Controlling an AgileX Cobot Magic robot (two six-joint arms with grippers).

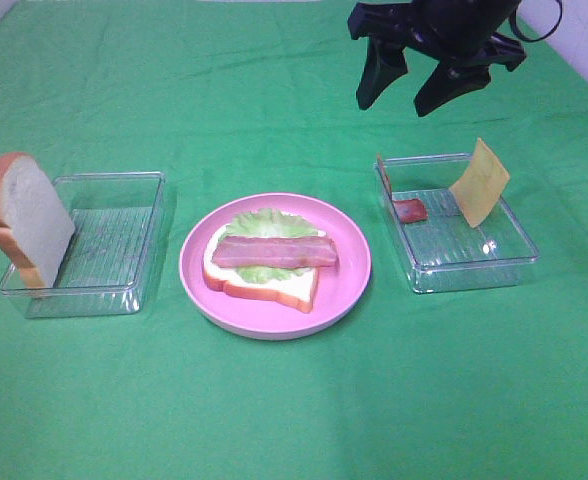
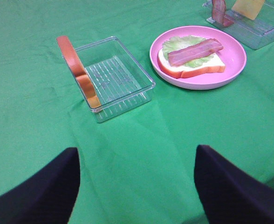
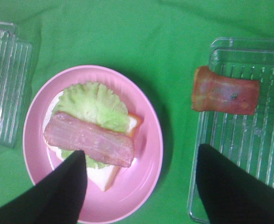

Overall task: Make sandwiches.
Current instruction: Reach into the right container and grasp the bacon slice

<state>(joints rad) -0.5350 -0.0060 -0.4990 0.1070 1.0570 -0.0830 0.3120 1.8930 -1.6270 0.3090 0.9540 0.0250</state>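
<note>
On the pink plate (image 1: 349,275) lies a bread slice (image 1: 274,288) topped with lettuce (image 1: 264,222) and a bacon strip (image 1: 274,252). A second bread slice (image 1: 24,215) leans upright on the left clear tray (image 1: 114,245). The right clear tray (image 1: 469,255) holds another bacon strip (image 1: 409,209) and a yellow cheese slice (image 1: 479,182) leaning on its wall. My right gripper (image 1: 409,85) hangs open above the table behind that tray, holding nothing. The left gripper (image 2: 137,186) is open over bare cloth, out of the high view; both dark fingers (image 2: 44,191) are empty.
A green cloth (image 1: 294,420) covers the whole table. In the right wrist view the plate (image 3: 146,186) sits between the fingers (image 3: 62,191), with the bacon (image 3: 225,91) on the tray's edge.
</note>
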